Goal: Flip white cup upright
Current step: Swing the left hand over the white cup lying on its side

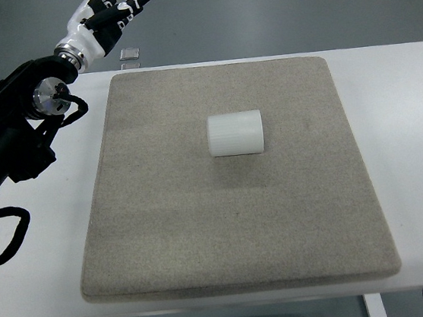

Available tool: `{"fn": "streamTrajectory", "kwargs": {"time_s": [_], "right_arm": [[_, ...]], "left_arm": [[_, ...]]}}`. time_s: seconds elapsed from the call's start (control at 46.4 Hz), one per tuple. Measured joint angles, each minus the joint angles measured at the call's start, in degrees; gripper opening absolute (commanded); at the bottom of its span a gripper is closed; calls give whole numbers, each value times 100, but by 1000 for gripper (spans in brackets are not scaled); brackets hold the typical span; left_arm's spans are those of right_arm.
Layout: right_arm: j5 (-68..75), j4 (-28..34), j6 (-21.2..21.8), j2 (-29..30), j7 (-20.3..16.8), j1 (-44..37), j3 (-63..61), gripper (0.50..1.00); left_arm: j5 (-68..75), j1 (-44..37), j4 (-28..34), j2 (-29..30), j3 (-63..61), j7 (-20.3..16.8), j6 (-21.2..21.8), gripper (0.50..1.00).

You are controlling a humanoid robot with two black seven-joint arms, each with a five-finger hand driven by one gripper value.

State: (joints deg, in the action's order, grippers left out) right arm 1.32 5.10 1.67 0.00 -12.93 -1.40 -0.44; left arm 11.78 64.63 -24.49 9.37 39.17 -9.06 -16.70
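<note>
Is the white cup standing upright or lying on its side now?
Lying on its side: the white cup shows its ribbed wall as a rectangle on the grey mat, with no round opening facing up.

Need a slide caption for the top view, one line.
White cup lies on its side on the grey mat; left hand open beyond the table's far-left corner.

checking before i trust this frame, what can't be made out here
- White cup, top view: lies on its side on the mat; which end is the mouth cannot be told, both ends look alike from above.
- Left robot hand: fingertips cut off by the top edge.
- Right arm: out of view.
- Small objects beyond the table: too small to identify.
</note>
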Motion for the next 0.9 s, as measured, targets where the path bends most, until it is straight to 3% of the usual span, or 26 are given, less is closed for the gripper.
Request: {"fn": "streamTrajectory", "kwargs": {"time_s": [0.345,0.646,0.905], "right_arm": [[0,0,0,0,1,0,0,928],[0,0,0,0,1,-1,0,930],[0,0,0,0,1,0,0,930]], "left_arm": [[1769,508,-1241,138,-764,121,98,992],[3027,831,-2178,418,-1869,687,114,988],[3868,932,-3461,788,-2342,1445,82,988]]}}
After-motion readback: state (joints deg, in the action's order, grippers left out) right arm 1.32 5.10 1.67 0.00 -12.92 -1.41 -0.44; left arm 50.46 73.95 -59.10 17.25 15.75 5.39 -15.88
